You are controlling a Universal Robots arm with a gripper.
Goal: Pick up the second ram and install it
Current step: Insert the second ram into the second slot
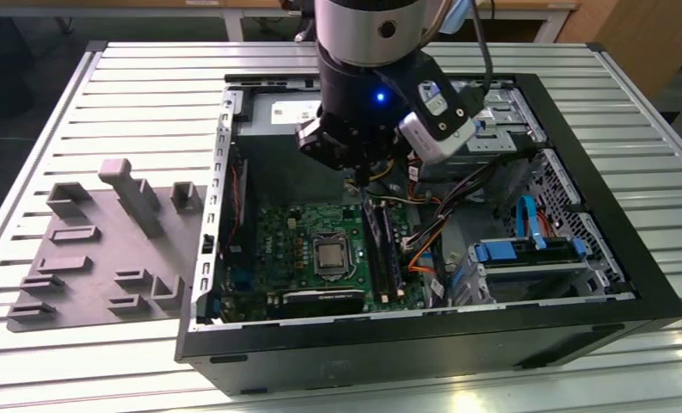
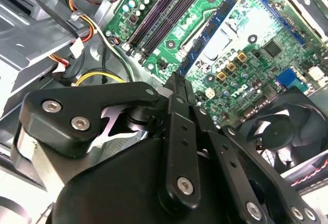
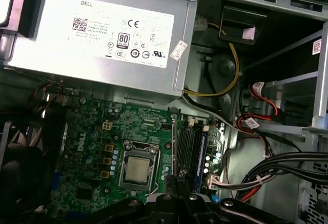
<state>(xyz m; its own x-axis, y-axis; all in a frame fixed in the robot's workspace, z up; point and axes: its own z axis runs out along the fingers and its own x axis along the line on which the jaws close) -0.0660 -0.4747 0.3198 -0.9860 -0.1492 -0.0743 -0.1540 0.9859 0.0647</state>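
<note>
Fingers (image 2: 177, 88) are seen brought together at the tips in the second wrist view, hung above the green board (image 1: 283, 232) inside the open case (image 1: 433, 348). On the exterior view's left, a grey fixture (image 1: 100, 249) is laid on the desk (image 1: 145, 77), just beside the case. Right of it, the processor (image 3: 137, 170) is set in the board. Just right of the processor, what looks like the ram (image 3: 201, 157) is stood on edge in the slots, below the fingers and apart from them. Farther right, orange cables (image 1: 425, 249) and a blue drive bay (image 1: 525, 251) are seen.
</note>
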